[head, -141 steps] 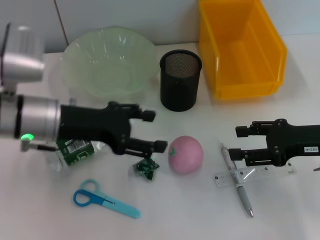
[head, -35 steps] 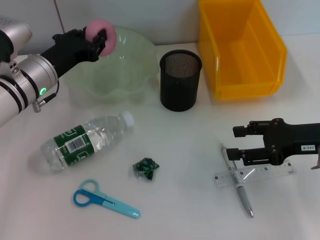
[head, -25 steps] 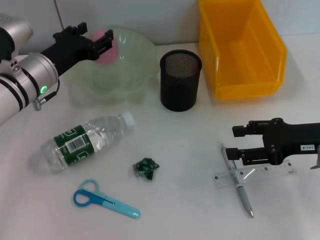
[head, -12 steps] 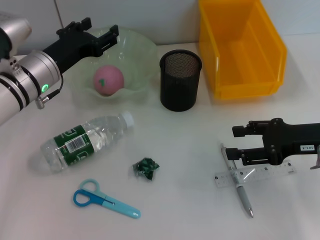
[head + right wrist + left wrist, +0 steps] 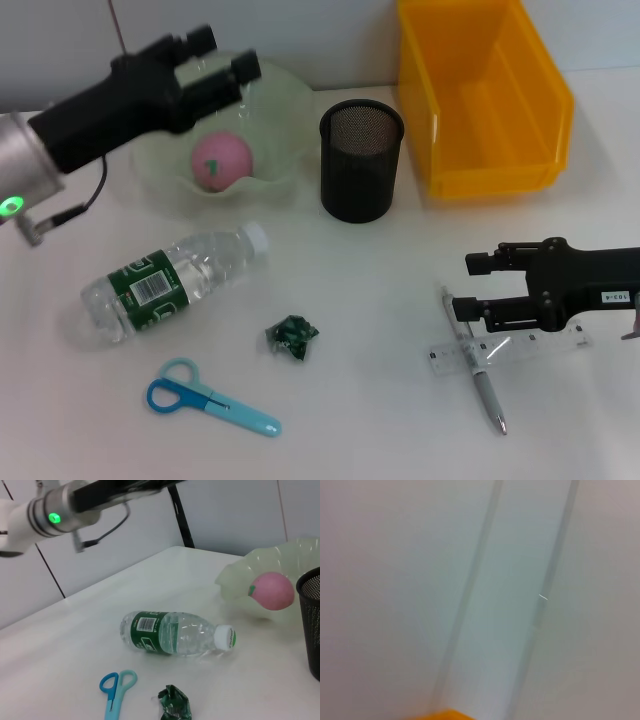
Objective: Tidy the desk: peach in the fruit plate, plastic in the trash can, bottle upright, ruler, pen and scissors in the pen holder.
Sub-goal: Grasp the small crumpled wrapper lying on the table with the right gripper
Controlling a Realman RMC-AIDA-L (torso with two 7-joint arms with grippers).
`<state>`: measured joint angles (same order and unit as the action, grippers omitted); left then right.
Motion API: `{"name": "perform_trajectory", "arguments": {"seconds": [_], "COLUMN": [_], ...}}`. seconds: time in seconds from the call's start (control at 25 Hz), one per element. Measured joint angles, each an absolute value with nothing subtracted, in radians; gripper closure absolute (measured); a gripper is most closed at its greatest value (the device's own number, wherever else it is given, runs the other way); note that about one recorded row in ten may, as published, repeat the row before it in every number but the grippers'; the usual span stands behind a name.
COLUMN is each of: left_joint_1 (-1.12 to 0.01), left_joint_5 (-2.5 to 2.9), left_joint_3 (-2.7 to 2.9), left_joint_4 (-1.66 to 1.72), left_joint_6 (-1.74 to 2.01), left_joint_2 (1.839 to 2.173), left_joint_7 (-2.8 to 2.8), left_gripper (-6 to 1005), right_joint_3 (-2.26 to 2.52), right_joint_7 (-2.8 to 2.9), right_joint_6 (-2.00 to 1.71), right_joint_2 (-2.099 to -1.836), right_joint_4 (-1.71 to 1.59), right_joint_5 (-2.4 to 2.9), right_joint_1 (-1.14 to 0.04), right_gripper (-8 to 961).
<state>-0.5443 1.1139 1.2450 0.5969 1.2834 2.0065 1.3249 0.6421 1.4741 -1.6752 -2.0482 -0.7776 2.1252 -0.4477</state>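
Peach (image 5: 221, 161) sits in the fruit plate (image 5: 280, 95) under the left gripper (image 5: 214, 58), jaws open and empty, while the bottle (image 5: 170, 281) lies flat nearby, cap toward the pen holder (image 5: 361, 160).

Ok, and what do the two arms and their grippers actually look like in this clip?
Left arm: silver cylindrical links, a lit green light, a thin black cable, ending in the matte black left gripper. The right gripper is the same black, boxy build, with a small white label on its body.

head: overhead desk | right wrist: low — shares bottle (image 5: 170, 281) | left wrist: wall
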Motion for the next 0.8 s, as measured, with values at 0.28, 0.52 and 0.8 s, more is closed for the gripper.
{"name": "perform_trajectory", "arguments": {"seconds": [0.28, 0.52, 0.8], "left_joint_1": [-0.528, -0.535, -0.528], "left_joint_5": [1.368, 1.496, 1.629], "left_joint_3": [1.234, 1.234, 1.224], "left_joint_4": [0.621, 0.628, 0.681], "left_joint_6": [1.483, 1.551, 1.557], "left_joint_2": [1.953, 1.957, 1.998], "left_joint_7": [1.511, 1.507, 1.451], "left_gripper": [214, 215, 214], "right_joint_3": [0.644, 0.645, 0.647], "right_joint_7": [1.474, 1.474, 1.473], "right_joint_6": [-1.675, -1.675, -1.675], "right_joint_2": [-2.044, -2.042, -2.040], "right_joint_4": [-0.780, -0.784, -0.785], "right_joint_5": [2.124, 2.124, 2.127], "right_joint_1": [-0.449, -0.453, -0.460], "right_gripper": [196, 197, 197]}}
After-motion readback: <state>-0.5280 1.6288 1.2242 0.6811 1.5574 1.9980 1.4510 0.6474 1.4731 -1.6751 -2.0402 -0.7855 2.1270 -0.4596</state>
